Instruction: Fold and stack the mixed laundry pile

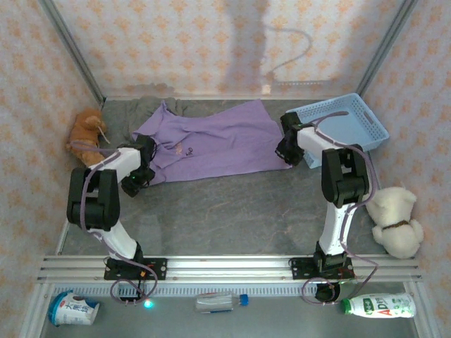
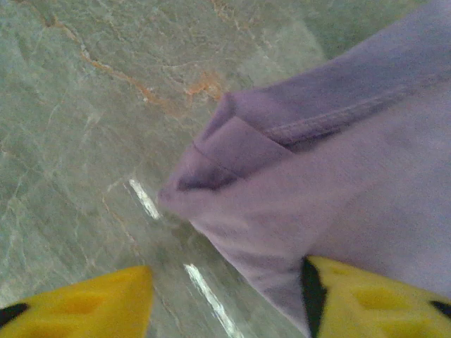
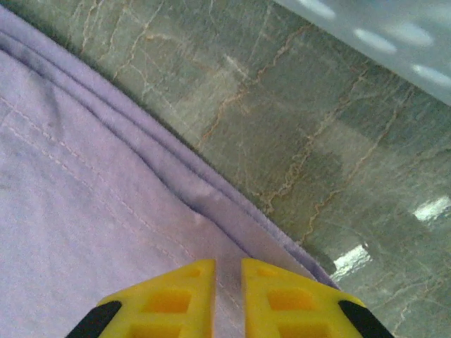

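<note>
Lavender-purple shirt spread flat across the far middle of the grey table, small dark chest mark facing up. Grey-brown trouser-like piece bunched at the far left, touching the shirt's far edge. Left gripper low at the shirt's near left corner. Seen from the left wrist, left gripper spread wide, one yellow finger over bare stone and the other finger over purple cloth. Just beyond them, a folded corner of the shirt with a stitched hem, nothing pinched. Right gripper down at the shirt's near right corner, just left of the light blue basket. From the right wrist, right gripper drawn almost together, only a thin slit between the yellow fingers, tips at the hemmed edge of the shirt. Cannot tell whether any cloth is caught between them. Orange plush toy against the left wall. Cream plush toy at the right, well apart from the garments.
</note>
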Motion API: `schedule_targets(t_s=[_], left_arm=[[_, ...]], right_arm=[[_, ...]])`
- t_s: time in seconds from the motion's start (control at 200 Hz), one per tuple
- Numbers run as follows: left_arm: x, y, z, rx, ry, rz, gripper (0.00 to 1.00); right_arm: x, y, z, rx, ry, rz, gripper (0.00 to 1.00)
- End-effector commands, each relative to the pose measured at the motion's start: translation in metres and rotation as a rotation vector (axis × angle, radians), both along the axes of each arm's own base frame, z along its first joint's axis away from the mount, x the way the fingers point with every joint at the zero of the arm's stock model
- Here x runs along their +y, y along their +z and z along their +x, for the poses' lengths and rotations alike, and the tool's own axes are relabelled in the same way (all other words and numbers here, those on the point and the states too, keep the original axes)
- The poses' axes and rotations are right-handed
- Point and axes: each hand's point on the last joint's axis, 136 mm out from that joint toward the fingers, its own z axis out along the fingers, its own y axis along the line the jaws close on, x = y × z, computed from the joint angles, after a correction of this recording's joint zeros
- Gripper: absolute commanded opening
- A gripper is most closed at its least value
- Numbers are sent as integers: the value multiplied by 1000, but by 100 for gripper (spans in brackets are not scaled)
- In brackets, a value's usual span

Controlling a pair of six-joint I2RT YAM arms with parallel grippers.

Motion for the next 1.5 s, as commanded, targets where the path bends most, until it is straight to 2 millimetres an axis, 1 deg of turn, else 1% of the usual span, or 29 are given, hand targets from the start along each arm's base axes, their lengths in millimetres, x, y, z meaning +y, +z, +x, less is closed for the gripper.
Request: schedule_targets(t_s=[0.0,0.11,0.16,0.175,0.19,0.205,0.22,0.335,0.455,0.53,0.631,0.671,0.736,0.791,0.931,0.986,1.066,1.196,1.311,1.371,1.401,1.496], left_arm=[[11,6,10,-3,-11,51,48],[13,5,12,4,-24,58,32],[14,5,14,7,-35,63,19],[14,5,14,9,-38,65,14],[15,4,14,12,-42,67,11],[15,5,15,14,-47,69,3],[16,5,16,18,-51,70,0],[24,8,15,65,-78,98,0],[32,19,13,77,-102,128,0],[32,26,14,59,-119,126,0],[28,28,14,47,-133,101,0],[26,28,14,44,-133,94,0],[25,26,14,38,-132,84,0],[24,24,13,40,-129,81,0],[25,14,8,74,-133,82,0],[25,9,6,94,-137,83,0],[27,3,0,134,-143,91,0],[34,-1,-12,212,-163,130,0],[39,2,-14,239,-188,159,0],[40,4,-12,240,-200,164,0],[40,7,-10,238,-206,164,0],[35,18,-1,203,-232,141,0]], right_arm=[[-6,-6,-8,48,15,-42,16],[-5,0,-4,29,26,-40,13],[-5,5,-2,19,32,-50,12],[-6,6,-2,17,34,-54,12],[-7,7,-1,15,35,-60,11],[-8,8,-1,15,37,-65,10],[-8,9,-1,13,38,-70,10],[-15,15,0,17,63,-119,0],[-21,21,-2,16,86,-156,0],[-18,29,-3,5,108,-149,0],[-4,43,-7,-24,160,-126,18],[6,45,-9,-29,178,-100,23],[22,39,-14,-18,201,-55,26],[28,29,-16,7,199,-53,26],[24,-5,-20,79,158,-75,26],[19,-12,-19,97,154,-104,26],[7,-18,-18,124,154,-162,26],[-16,-18,-22,157,158,-243,26],[-31,-17,-24,165,164,-268,26],[-27,-15,-21,158,189,-247,26],[-22,-12,-19,147,205,-229,27],[-4,5,-13,98,259,-188,29]])
